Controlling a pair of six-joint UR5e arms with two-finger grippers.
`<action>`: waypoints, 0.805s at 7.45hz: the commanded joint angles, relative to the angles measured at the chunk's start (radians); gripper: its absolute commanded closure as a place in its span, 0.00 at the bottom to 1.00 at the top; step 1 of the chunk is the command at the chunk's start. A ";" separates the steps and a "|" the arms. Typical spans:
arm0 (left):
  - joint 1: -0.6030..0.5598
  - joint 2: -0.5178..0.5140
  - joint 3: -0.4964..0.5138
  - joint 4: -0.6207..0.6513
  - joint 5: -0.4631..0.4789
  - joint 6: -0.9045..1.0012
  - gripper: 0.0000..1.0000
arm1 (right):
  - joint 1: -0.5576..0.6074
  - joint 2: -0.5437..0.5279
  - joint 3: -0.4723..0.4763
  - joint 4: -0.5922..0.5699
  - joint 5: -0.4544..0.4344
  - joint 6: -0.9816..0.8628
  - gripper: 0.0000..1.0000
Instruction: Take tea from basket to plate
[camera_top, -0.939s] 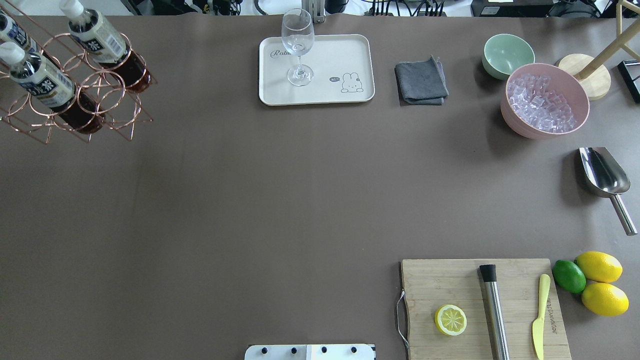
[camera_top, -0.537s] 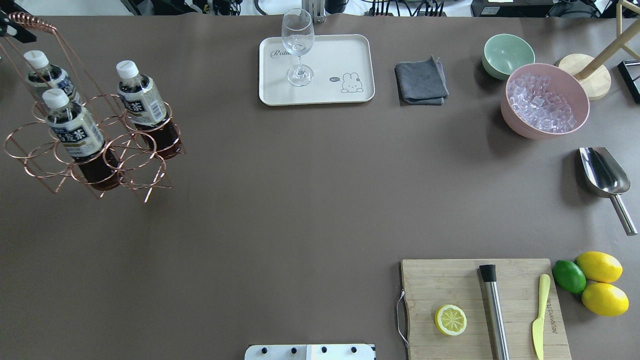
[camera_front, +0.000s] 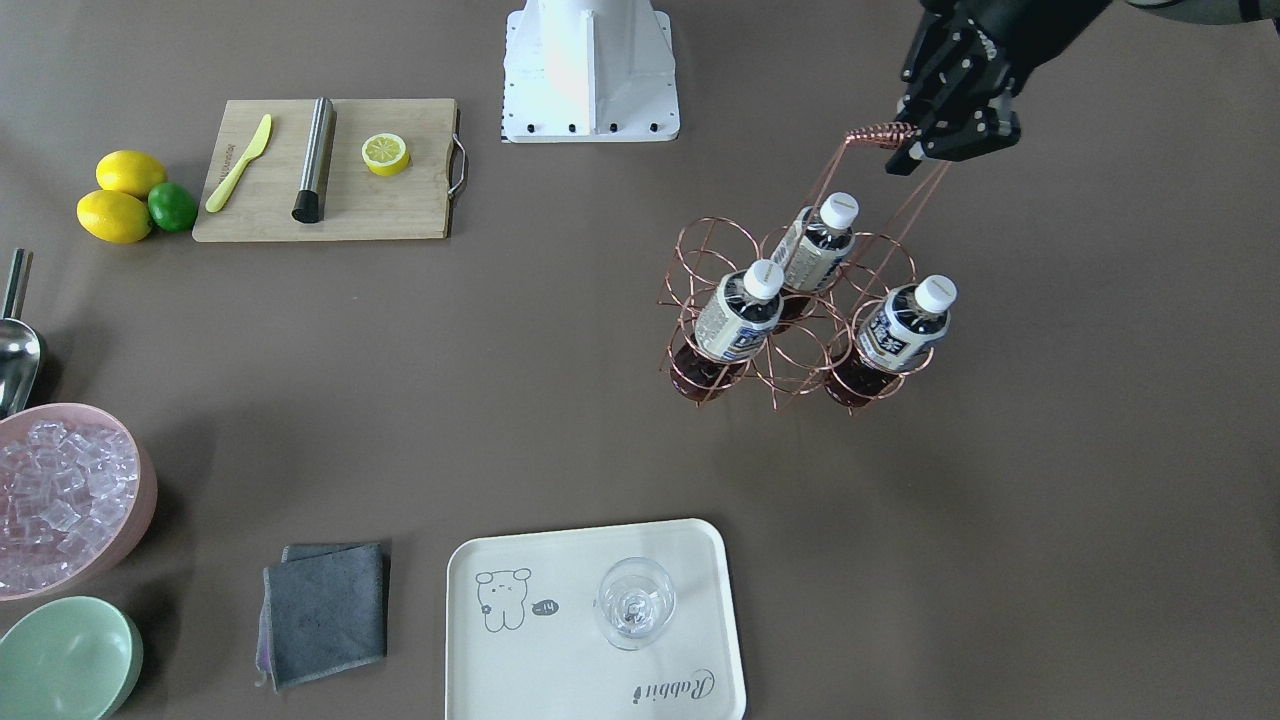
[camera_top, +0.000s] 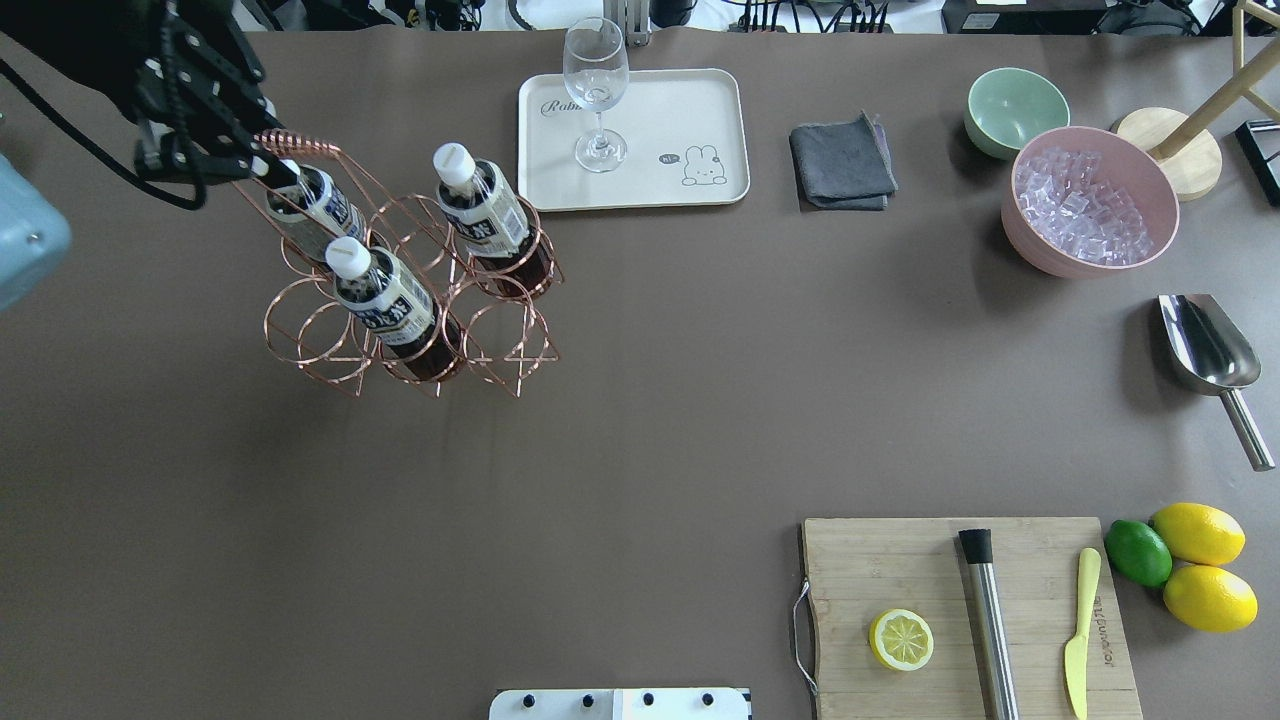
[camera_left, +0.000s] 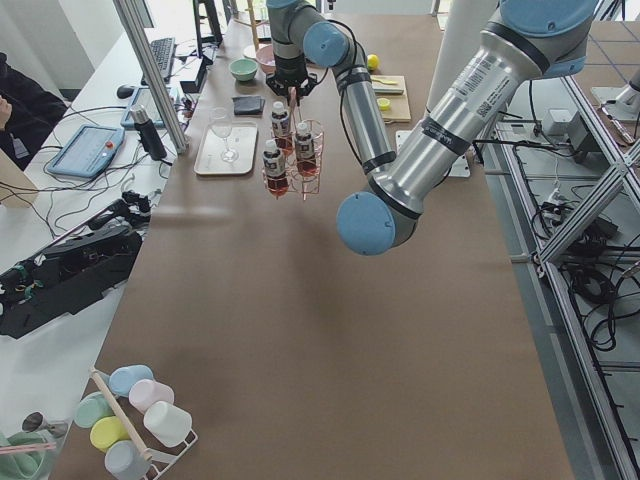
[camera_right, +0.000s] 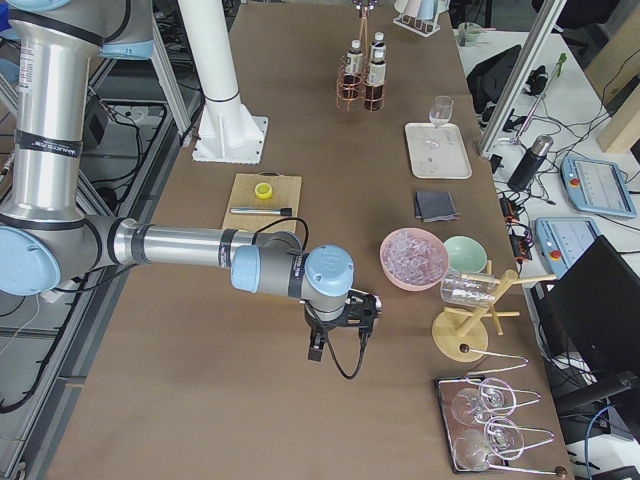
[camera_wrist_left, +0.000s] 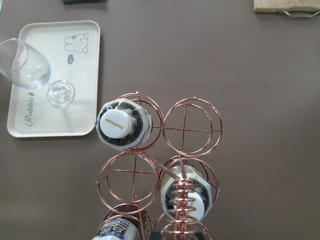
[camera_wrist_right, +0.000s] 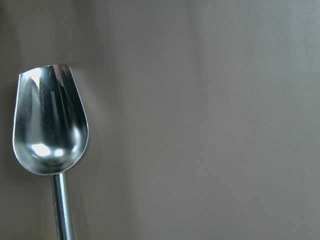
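1. Since the overhead view of half a second ago, the basket (camera_top: 516, 362) has travelled to the right across the tabletop (camera_top: 640, 450) towards the plate (camera_top: 700, 120). The left arm, then almost out of that view, now shows at its top-left corner.
2. The left pincer (camera_top: 262, 165) is clamped on the coiled top of the basket's long wire handle (camera_top: 295, 145), and the basket hangs from it at a tilt. Whether its feet touch the tabletop I cannot tell.
3. All three tea bottles (camera_top: 490, 215) stand capped in the basket. Two are in the end cells of the row farther from the robot, and one is in the middle cell of the nearer row. The other cells in view are empty.
4. The basket is to the robot's left of the plate and apart from it. The end bottle is near the plate's corner.
5. On the plate stands only a stemmed glass (camera_top: 596, 90), upright, at the end nearer the basket.
6. The right pincer (camera_right: 340, 318) shows only in the right side view, and it is wide open. Its wrist camera looks at a metal scoop (camera_wrist_right: 50, 125) lying on the tabletop.
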 joint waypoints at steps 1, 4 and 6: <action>0.179 -0.099 0.028 -0.060 0.076 -0.239 1.00 | 0.002 -0.002 -0.010 0.000 -0.001 0.000 0.00; 0.262 -0.126 0.064 -0.120 0.092 -0.309 1.00 | 0.002 0.000 -0.012 0.000 -0.001 0.000 0.00; 0.284 -0.143 0.088 -0.154 0.093 -0.359 1.00 | 0.000 0.000 -0.014 0.000 -0.001 0.000 0.00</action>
